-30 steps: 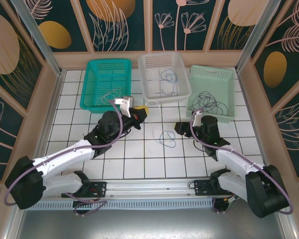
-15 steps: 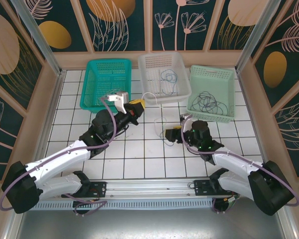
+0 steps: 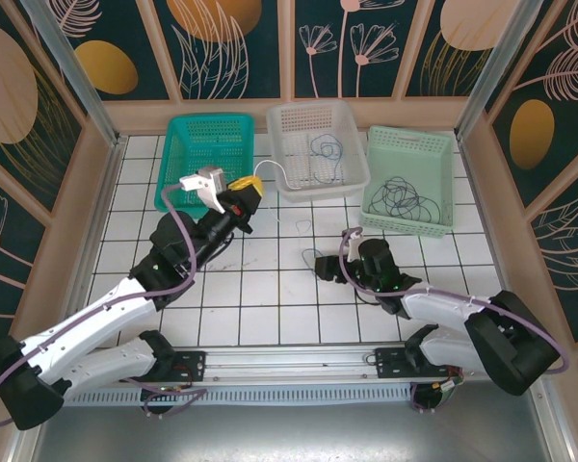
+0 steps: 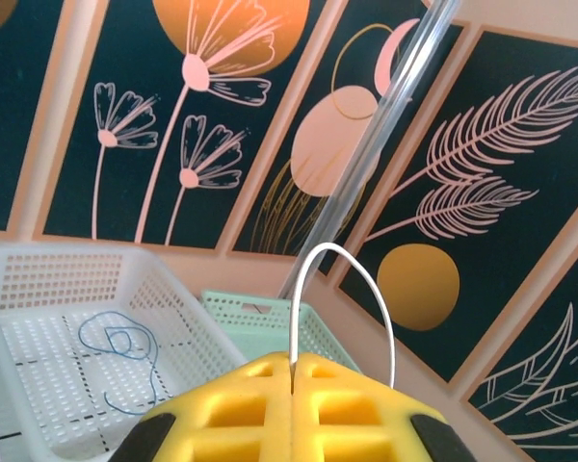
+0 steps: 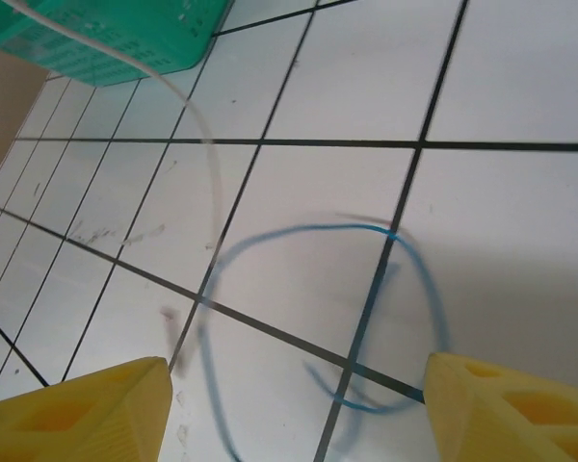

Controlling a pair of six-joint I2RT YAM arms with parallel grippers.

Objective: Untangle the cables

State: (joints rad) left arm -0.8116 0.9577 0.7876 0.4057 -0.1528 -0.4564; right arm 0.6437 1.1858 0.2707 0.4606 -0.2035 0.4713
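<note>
1. Near the middle of the tiled worktop (image 3: 270, 300), a blue cable (image 3: 315, 258) lies in a loose loop on the tiles, at about 6 o'clock from the white basket (image 3: 308, 108).
2. At that loop the right pincer (image 3: 329, 269) hangs low with its yellow fingertips (image 5: 511, 409) spread wide. In the right wrist view the blue loop lies on the tiles between them, and nothing is gripped.
3. At 9 o'clock from the white basket, by the near right corner of the teal basket (image 3: 207, 118), the left pincer (image 3: 248, 186) is raised. Its yellow pads (image 4: 356, 414) are pressed together on a white cable (image 4: 292, 327).
4. In the left wrist view the white cable arches up out of the pads and curves back down. In the right wrist view a pale strand runs from the teal basket toward the blue loop; whether the two touch I cannot tell.
5. Inside the white basket lies a second blue cable (image 3: 323, 147).
6. At 3 o'clock from the white basket, black cables (image 3: 405, 199) are coiled in the pale green basket (image 3: 409, 132).
</note>
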